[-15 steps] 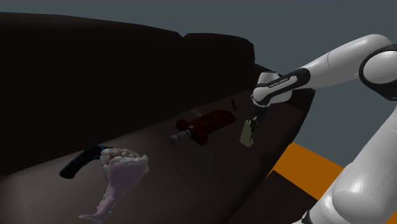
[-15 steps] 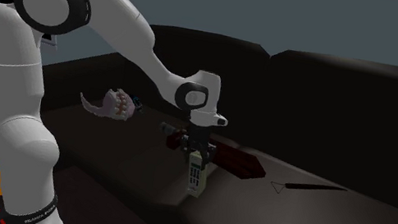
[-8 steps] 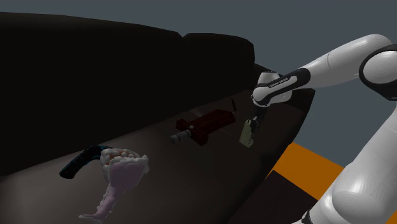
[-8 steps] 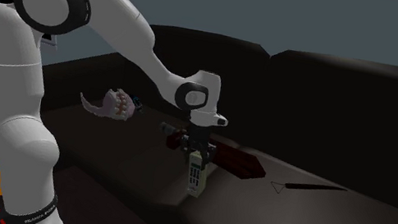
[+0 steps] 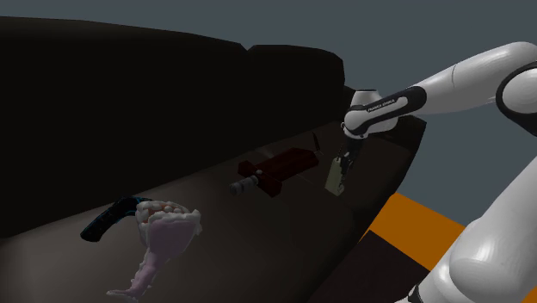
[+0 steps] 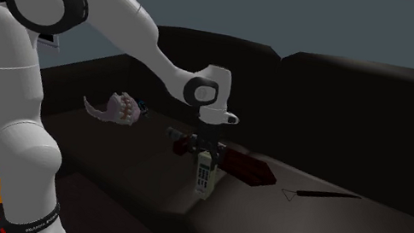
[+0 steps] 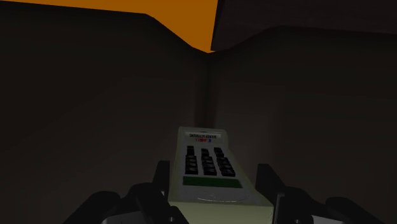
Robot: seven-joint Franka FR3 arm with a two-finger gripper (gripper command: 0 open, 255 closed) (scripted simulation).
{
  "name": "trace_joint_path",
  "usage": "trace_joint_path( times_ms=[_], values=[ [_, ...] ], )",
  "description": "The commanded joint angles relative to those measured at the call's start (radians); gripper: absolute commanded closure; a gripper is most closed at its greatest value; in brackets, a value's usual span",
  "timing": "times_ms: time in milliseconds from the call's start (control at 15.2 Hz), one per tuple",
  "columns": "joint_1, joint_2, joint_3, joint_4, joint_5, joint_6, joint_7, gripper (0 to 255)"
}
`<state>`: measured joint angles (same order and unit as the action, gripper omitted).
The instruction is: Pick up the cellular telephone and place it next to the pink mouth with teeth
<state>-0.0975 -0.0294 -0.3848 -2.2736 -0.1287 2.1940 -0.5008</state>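
Note:
The cellular telephone (image 5: 334, 178) (image 6: 203, 174) is a pale olive handset with dark keys. It hangs upright just above the dark sofa seat (image 5: 258, 232), near the seat's front edge. My black gripper (image 5: 342, 163) (image 6: 204, 156) is shut on its upper end. In the wrist view the telephone (image 7: 210, 168) sits clasped between both fingers (image 7: 163, 182). The pink mouth with teeth (image 5: 168, 225) (image 6: 117, 109) lies far along the seat, toward the shoulder view's lower left.
A dark red blocky object with a grey tip (image 5: 277, 169) (image 6: 239, 163) lies on the seat just beyond the telephone. A black-and-blue curved thing (image 5: 108, 219) rests against the mouth. A thin dark stick (image 6: 318, 193) lies farther along. Orange floor (image 5: 413, 228) borders the sofa's front.
The gripper has risen a little with the telephone in it, and the forearm has swung upward. Nothing else has moved.

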Motion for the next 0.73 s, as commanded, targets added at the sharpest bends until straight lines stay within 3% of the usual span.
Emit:
trace_joint_path(
  times_ms=[0,660],
  values=[
    [0.001,-0.019,0.001,0.009,-0.006,-0.027,0.003,255],
    [0.003,-0.083,0.009,0.085,-0.021,-0.164,0.007,255]
  ],
)
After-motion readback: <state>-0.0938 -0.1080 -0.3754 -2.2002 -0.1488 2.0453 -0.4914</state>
